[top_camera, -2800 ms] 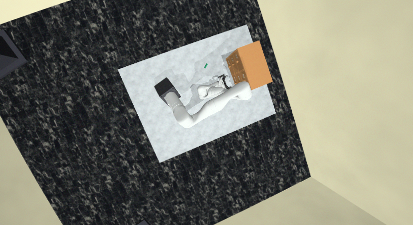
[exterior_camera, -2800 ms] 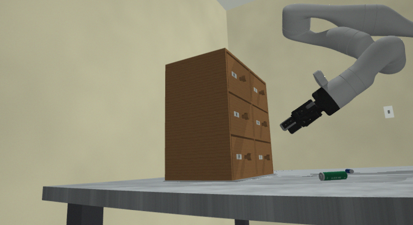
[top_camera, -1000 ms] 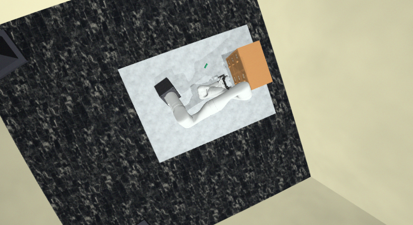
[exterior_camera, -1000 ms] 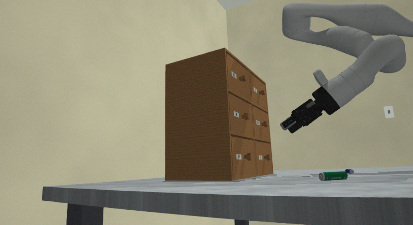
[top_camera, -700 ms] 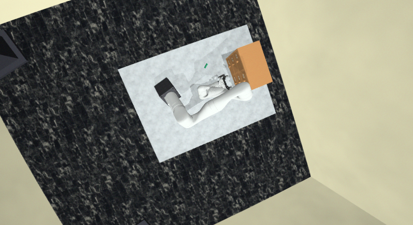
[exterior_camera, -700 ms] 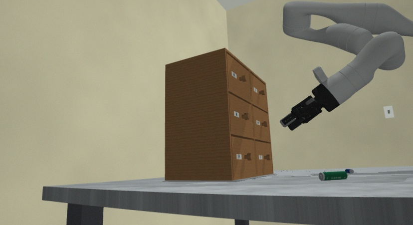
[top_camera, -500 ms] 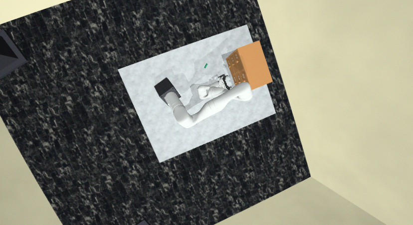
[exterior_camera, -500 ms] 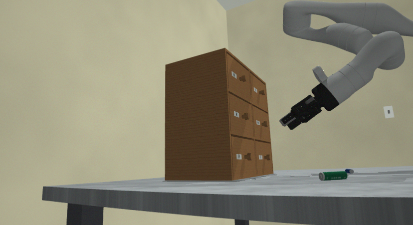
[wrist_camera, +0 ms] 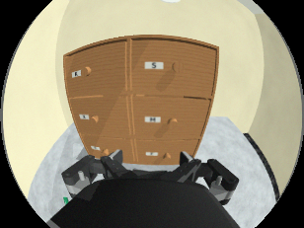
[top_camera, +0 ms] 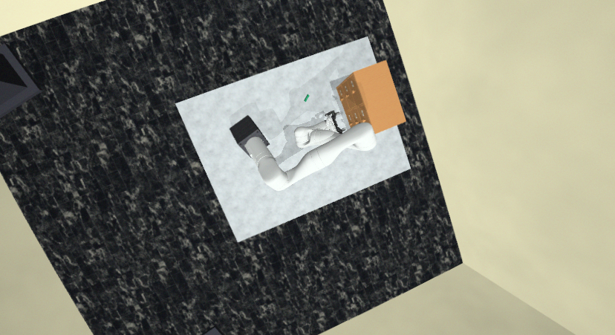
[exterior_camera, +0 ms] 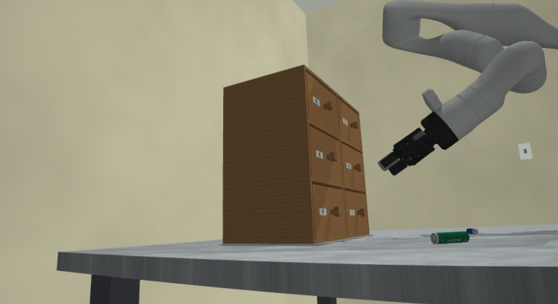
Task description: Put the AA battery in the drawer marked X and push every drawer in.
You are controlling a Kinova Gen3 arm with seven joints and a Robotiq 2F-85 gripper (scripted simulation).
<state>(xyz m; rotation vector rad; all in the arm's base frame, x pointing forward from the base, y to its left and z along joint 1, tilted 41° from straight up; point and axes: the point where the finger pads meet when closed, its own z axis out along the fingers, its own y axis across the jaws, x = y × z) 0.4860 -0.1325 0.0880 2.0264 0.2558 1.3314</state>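
Note:
The chest stands upright with its several drawers pushed in. The left column's middle drawer has a small label that seems to read X; its knob sticks out. A green battery lies on the table in front of the chest. A smaller-looking blue one lies farther back. I cannot tell by size which is the AA. My gripper is open and empty, above the table, in front of the chest and clear of its knobs.
The table carries the robot base at its far side from the chest. The chest stands near the table's edge. The arm passes above the table and hides part of it from the overhead view. Other knobs stick out beside the X drawer.

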